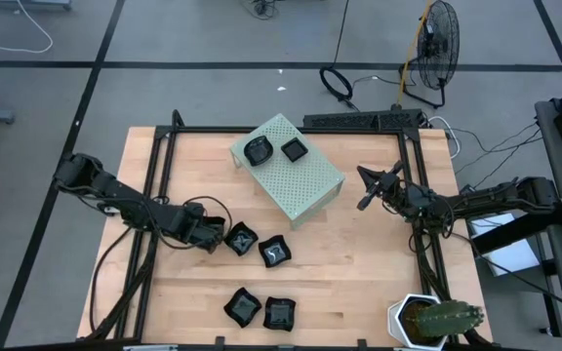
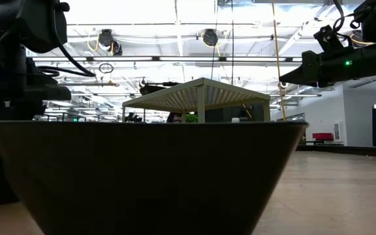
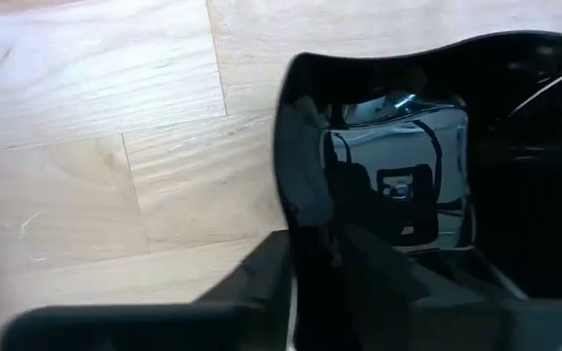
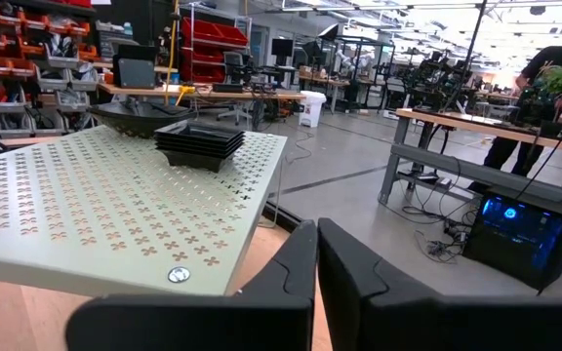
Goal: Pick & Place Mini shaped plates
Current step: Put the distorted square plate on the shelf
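Glossy black mini shaped plates lie in three groups. A wavy-edged one (image 1: 240, 239) sits at my left gripper (image 1: 219, 237), with two others beside it. Two more (image 1: 243, 306) (image 1: 279, 313) rest flat near the table's near edge. A round one (image 1: 258, 150) and a square stack (image 1: 294, 149) (image 4: 200, 143) sit on top of the pale green perforated box (image 1: 288, 168). My right gripper (image 1: 369, 190) (image 4: 317, 283) hovers shut and empty to the right of the box. My left gripper is closing on the wavy-edged plate (image 3: 398, 185) at the rim on its left side (image 3: 302, 195). The rim runs down between the two fingers, one finger (image 3: 261, 283) outside the wall and one (image 3: 388, 268) inside the dish. The fingers come nearly straight down. The plate appears to rest on the wood.
A black frame (image 1: 164, 175) runs along the table's sides. A potted cactus (image 1: 435, 320) stands at the near right corner. One plate (image 2: 149, 176) stands right before the low camera and blocks most of that view. Bare wood lies between the box and the near plates.
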